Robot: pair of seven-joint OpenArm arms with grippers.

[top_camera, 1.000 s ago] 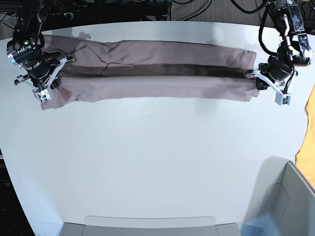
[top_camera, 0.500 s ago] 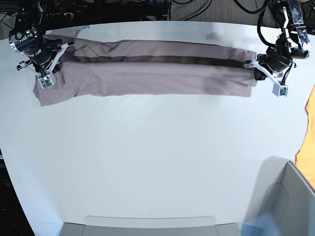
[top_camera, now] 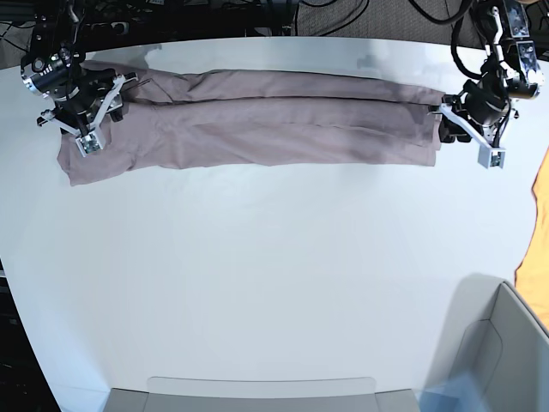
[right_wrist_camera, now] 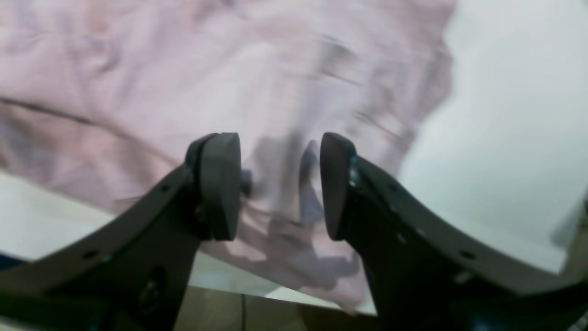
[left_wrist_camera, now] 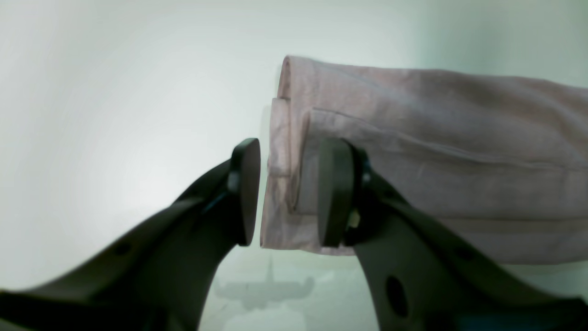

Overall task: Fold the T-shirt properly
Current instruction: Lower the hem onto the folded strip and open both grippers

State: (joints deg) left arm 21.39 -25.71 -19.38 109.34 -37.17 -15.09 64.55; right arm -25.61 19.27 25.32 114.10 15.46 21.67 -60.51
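Note:
The T-shirt (top_camera: pixel 257 120) lies as a long dusty mauve band, folded lengthwise, across the far part of the white table (top_camera: pixel 274 275). My left gripper (top_camera: pixel 449 123) sits at its right end. In the left wrist view the left gripper (left_wrist_camera: pixel 289 193) is open, and the layered edge of the T-shirt (left_wrist_camera: pixel 413 147) runs between the two pads without being pinched. My right gripper (top_camera: pixel 96 118) hovers over the shirt's left end. In the blurred right wrist view the right gripper (right_wrist_camera: pixel 280 184) is open just above the wrinkled T-shirt (right_wrist_camera: pixel 183 69), holding nothing.
A bright orange cloth (top_camera: pixel 539 232) hangs in at the right edge. A grey bin (top_camera: pixel 506 343) stands at the front right corner, and a low grey tray rim (top_camera: pixel 257 388) runs along the front edge. Cables and stands crowd the area behind the table.
Both grippers went from shut to open and let go of the shirt. The carried front fold now lies flat over the back half, closing the dark gap. Both arms shifted slightly towards the back.

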